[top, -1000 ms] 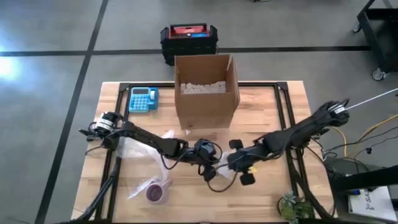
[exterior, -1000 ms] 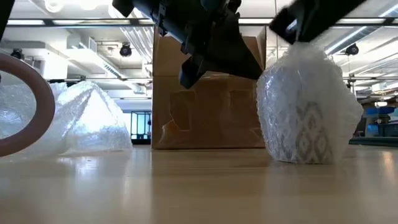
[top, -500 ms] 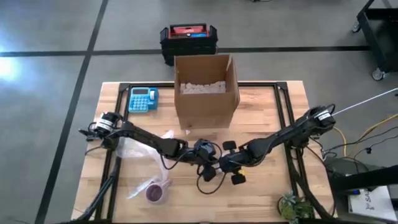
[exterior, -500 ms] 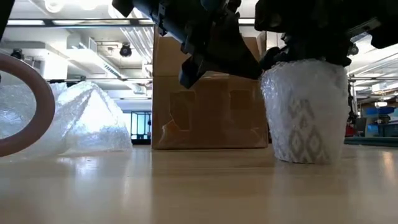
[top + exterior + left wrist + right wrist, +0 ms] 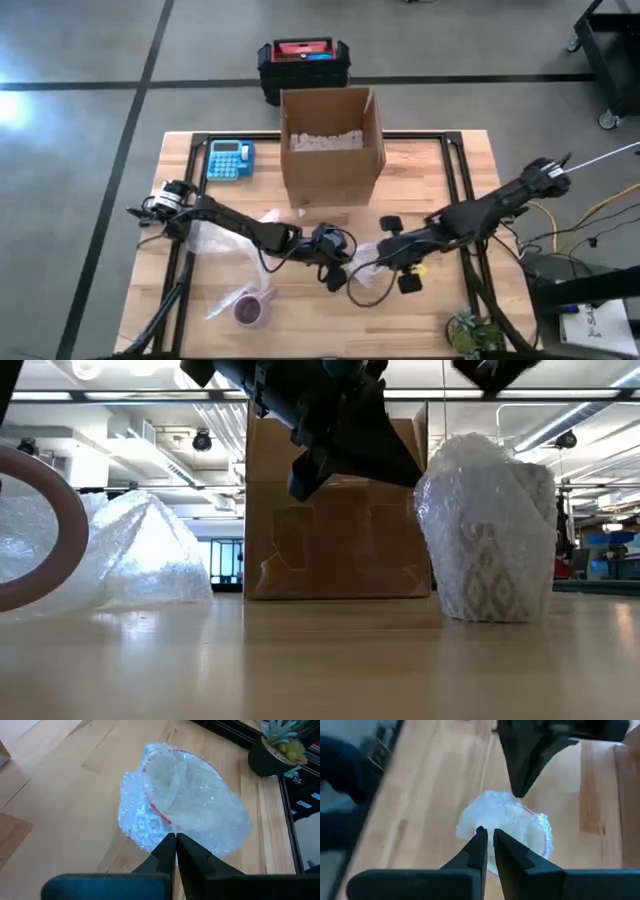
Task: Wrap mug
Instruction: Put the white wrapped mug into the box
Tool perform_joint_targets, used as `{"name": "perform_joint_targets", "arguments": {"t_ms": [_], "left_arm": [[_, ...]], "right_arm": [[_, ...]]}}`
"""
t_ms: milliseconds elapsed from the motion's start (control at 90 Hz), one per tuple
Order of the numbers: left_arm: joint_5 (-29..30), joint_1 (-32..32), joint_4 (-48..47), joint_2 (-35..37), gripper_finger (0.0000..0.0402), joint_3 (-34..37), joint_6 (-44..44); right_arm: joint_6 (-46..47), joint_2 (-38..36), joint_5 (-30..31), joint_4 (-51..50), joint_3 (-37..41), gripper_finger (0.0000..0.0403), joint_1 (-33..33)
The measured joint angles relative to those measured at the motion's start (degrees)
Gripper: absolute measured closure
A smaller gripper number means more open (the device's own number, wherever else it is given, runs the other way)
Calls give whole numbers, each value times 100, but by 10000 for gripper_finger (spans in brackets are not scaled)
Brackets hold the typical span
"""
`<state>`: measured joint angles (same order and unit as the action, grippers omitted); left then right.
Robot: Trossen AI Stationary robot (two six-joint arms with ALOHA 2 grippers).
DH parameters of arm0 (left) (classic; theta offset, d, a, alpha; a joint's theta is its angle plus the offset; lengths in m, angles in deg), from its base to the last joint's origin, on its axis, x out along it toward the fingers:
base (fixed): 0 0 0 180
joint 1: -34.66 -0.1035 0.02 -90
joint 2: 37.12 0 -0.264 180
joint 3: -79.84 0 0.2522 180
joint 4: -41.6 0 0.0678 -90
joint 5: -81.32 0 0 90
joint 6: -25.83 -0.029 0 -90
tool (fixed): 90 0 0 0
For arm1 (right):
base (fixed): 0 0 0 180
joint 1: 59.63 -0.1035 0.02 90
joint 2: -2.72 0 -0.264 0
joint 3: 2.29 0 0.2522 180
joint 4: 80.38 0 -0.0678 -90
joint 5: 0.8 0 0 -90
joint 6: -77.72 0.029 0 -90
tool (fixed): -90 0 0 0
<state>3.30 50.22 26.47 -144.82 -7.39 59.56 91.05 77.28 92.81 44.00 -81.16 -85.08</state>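
A mug with a red rim, wrapped in bubble wrap [image 5: 364,279] [image 5: 490,540] [image 5: 185,805] [image 5: 506,826], stands upright on its base near the table's front middle. My left gripper [image 5: 341,272] [image 5: 175,836] comes in from its left, shut, with the tips at the wrap's upper edge. My right gripper [image 5: 383,262] [image 5: 487,831] hovers above the mug, shut, clear of the wrap. In the low view its dark body [image 5: 495,370] sits above the crumpled top. My left gripper meets the bubble wrap at its loose upper edge [image 5: 167,831] on the mug's left side, shut, with no wrap between the fingertips [image 5: 415,477]. The fingers slant down from the table's left. The mug stands on the table.
An open cardboard box [image 5: 330,145] stands behind the mug, with a blue calculator [image 5: 230,160] to its left. Loose bubble wrap [image 5: 215,240] and a maroon mug [image 5: 250,308] lie front left. A potted plant [image 5: 475,335] sits at the front right edge.
My right gripper came down toward the left onto the wrap's top and pressed it flat. It has since risen and drawn back toward the table's right edge. The wrap's top has sprung back up into a crumpled peak. The mug stays in place.
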Motion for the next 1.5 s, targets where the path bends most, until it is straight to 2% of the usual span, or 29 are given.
{"name": "perform_joint_targets", "arguments": {"t_ms": [111, 233, 444, 611, 667, 722, 867, 922, 1044, 1211, 1500], "left_arm": [[2, 0, 4, 0, 402, 0, 0], [0, 0, 5, 0, 402, 2, 2], [4, 0, 4, 0, 402, 2, 2], [3, 0, 2, 0, 402, 1, 2], [4, 0, 2, 0, 402, 1, 1], [4, 0, 2, 0, 402, 1, -1], [4, 0, 2, 0, 402, 2, -20], [4, 0, 0, 0, 402, 2, -20], [2, 0, -4, 0, 402, 2, -22], [-48, 13, -7, 0, 402, 0, -223], [-48, 15, 3, 0, 402, 2, -310]], "right_arm": [[-160, 0, -106, -18, 171, 373, -163], [-392, 170, -59, 60, 337, 326, -281], [-869, 983, 299, 46, 361, 231, -304], [-1408, 1766, 316, 25, 353, 200, -291], [-1594, 1986, 332, 31, 344, 208, -306], [-1724, 2169, 411, 3, 325, 233, -333], [-1793, 2317, 629, -445, 52, 358, -341], [-1775, 2271, 641, -691, -41, 385, -341], [-1785, 1837, 655, -833, -248, 380, -339], [-1934, 783, 693, -1013, -361, 396, -334], [-2695, -1178, 1649, -532, -362, 394, -166]]}}
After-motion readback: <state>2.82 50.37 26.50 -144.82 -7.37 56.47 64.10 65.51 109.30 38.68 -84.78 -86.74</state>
